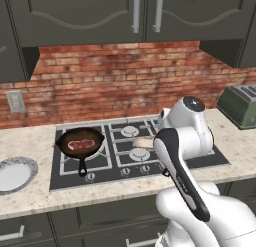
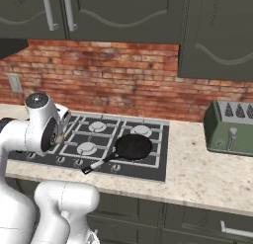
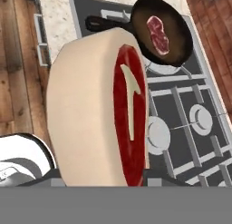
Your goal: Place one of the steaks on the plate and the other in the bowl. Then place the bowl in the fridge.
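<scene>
Kitchen counter (image 1: 35,193) beneath a brick backsplash, with the stove (image 1: 135,151) as landmark. Left of the stove, the plate (image 1: 15,173) is lying bare on the counter. On the stove's left burner, a frying pan (image 1: 80,141) is holding one steak (image 1: 80,144). Over the stove's middle, my gripper (image 3: 102,180) is carrying the second steak (image 3: 97,109) edge-on, jaws part-closed against its sides. On the stove's right side, another frying pan (image 2: 132,147) is sitting empty. I judge neither steak delivered yet; the bowl and fridge steps are remaining.
</scene>
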Motion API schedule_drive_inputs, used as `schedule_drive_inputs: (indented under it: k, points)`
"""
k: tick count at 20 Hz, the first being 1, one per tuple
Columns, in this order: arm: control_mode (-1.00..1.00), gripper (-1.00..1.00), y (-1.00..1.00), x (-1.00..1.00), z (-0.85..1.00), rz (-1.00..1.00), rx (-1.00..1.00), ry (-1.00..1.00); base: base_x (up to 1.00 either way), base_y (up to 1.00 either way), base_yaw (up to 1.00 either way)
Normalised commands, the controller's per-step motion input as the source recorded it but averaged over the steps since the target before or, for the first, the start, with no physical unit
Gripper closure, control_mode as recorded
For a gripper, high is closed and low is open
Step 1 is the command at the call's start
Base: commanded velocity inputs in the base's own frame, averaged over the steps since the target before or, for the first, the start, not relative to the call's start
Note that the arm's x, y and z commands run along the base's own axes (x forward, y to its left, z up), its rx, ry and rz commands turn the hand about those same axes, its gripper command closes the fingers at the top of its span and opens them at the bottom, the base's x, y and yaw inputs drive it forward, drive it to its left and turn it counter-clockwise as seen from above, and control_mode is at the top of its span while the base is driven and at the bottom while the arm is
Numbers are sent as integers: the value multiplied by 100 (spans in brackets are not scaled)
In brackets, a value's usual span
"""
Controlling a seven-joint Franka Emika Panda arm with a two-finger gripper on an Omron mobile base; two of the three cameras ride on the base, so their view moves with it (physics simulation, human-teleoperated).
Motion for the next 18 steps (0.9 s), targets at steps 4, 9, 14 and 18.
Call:
schedule_drive_inputs:
  k: [4,9,14,18]
  points:
    - [-100,100,79,-25,0,0,1,0,0,0,0]
    - [-100,100,85,-16,0,0,1,0,0,0,0]
    - [-100,100,94,-6,0,0,0,0,0,0,0]
    - [-100,100,98,0,0,1,0,0,0,0,0]
